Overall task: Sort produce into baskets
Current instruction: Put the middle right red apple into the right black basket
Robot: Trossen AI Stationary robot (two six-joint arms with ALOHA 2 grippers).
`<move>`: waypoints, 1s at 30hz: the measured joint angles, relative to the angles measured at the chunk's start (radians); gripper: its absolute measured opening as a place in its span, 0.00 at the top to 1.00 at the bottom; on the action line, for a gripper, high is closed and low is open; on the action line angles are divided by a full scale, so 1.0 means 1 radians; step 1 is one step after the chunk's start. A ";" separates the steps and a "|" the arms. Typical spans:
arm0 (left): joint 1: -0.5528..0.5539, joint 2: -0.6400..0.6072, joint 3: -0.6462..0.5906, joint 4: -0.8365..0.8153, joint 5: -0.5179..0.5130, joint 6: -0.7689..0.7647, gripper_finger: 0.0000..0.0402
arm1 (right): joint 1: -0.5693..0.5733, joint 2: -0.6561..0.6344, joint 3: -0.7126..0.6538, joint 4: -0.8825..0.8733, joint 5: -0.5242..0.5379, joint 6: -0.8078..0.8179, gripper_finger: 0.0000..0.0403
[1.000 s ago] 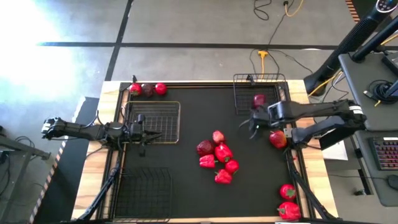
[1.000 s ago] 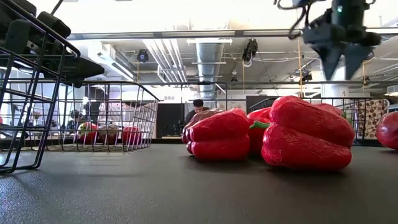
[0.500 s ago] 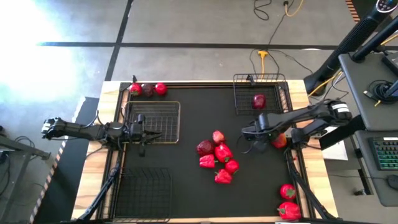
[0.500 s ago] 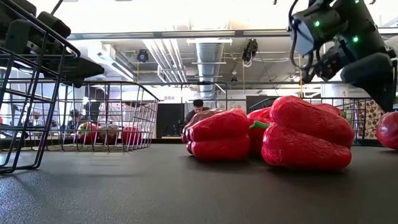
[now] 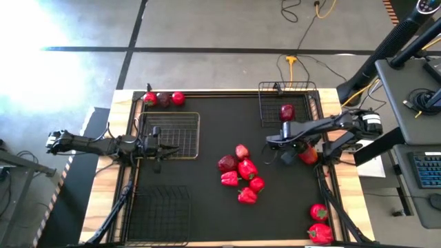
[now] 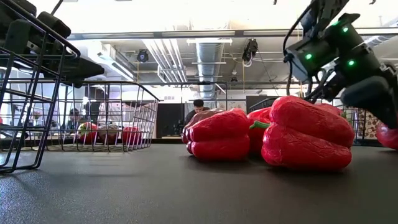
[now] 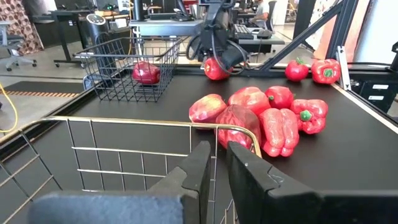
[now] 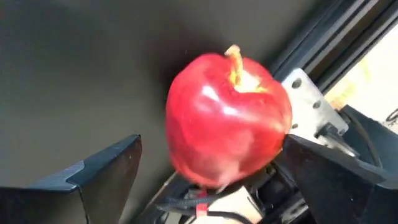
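A red apple (image 8: 227, 118) with its stem up sits on the black mat by the table's right edge (image 5: 308, 153). My right gripper (image 8: 211, 152) is open and low over it, one finger on each side; I cannot tell whether they touch it. It also shows in the left wrist view (image 7: 216, 55). My left gripper (image 7: 216, 165) is shut and empty over the left middle basket (image 5: 169, 134). A pile of red peppers, tomatoes and an apple (image 5: 241, 173) lies mid-table. The far right basket (image 5: 286, 103) holds one dark apple (image 5: 286, 111).
A third basket (image 5: 158, 213) stands at the near left. Three fruits (image 5: 164, 99) lie at the far left corner, and two peppers (image 5: 319, 222) at the near right corner. The table's right rail runs just behind the apple.
My right gripper has gone from beside the far right basket toward the near edge and down, and has turned toward the apple by the right edge, which now stands between its fingers. The produce has not moved.
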 joint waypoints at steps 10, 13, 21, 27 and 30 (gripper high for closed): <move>0.000 0.006 0.000 0.001 0.000 0.000 0.91 | -0.029 0.066 -0.008 -0.005 -0.009 0.001 0.05; 0.000 0.008 0.000 0.001 0.000 0.000 0.91 | -0.029 0.109 -0.008 0.005 -0.035 0.004 0.05; 0.000 0.008 0.000 0.001 0.000 0.000 0.91 | -0.024 0.213 -0.008 -0.006 -0.091 0.028 0.05; 0.000 0.010 0.000 0.001 0.000 0.000 0.91 | -0.024 0.229 -0.008 -0.005 -0.171 0.051 0.05; 0.000 0.010 0.000 0.001 0.000 0.000 0.91 | -0.024 0.229 -0.008 -0.008 -0.174 0.053 0.05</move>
